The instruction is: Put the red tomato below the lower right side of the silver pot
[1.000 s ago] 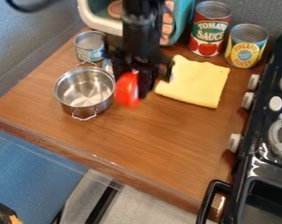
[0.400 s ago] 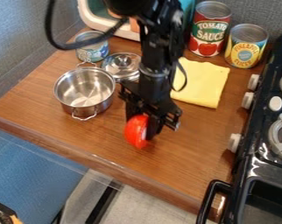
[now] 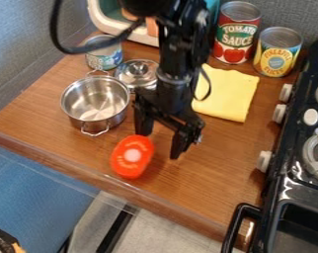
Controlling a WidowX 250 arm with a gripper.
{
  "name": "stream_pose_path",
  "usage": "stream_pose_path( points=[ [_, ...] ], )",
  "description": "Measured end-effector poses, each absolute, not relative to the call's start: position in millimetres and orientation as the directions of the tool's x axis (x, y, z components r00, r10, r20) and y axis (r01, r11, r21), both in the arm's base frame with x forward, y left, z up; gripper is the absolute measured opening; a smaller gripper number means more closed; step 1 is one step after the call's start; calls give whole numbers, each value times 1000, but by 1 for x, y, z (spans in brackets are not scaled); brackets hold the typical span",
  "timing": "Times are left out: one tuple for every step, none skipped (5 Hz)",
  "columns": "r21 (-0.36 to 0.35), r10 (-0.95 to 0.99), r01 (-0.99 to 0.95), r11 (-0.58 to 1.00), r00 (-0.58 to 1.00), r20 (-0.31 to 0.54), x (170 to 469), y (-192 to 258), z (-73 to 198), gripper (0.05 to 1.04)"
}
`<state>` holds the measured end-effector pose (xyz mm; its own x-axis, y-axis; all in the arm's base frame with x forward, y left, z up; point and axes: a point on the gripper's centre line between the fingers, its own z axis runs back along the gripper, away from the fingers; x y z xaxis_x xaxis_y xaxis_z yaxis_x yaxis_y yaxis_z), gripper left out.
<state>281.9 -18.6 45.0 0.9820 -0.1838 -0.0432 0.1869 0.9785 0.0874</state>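
Silver metal marks the pot (image 3: 89,117) at the left, upright, with a small blue-labelled can (image 3: 103,59) just behind it. Off the pot's lower right side, apart from it, the red tomato (image 3: 131,160) lies on the bare wooden worktop (image 3: 208,170), near its front edge. Its long axis runs roughly from lower left to upper right. Behind, to the right of the pot's far rim, sits a silver lid (image 3: 134,70).

Next comes the claw (image 3: 160,144), its fingers spread wide with nothing gripped. The tomato lies to its lower left, outside the gap, with the left fingertip close by its upper end; whether they touch, I cannot tell. That closeness matters most: the placing looks done, so the likely next move is up and away to the right, since a swing left could nudge or roll the tomato.

Further right, a yellow cloth (image 3: 229,94) lies beside the arm, with a red-labelled can (image 3: 237,37) and a yellow-labelled can (image 3: 277,53) behind it. The black stove (image 3: 294,190) closes the right side, well apart from the claw.
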Motion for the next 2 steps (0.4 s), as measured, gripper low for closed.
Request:
stream_pose_path(
  points=[
    [86,-172,171,981,985,8,286,-20,73,1006],
    [83,-134,131,988,990,34,288,-15,93,1001]
  ],
)
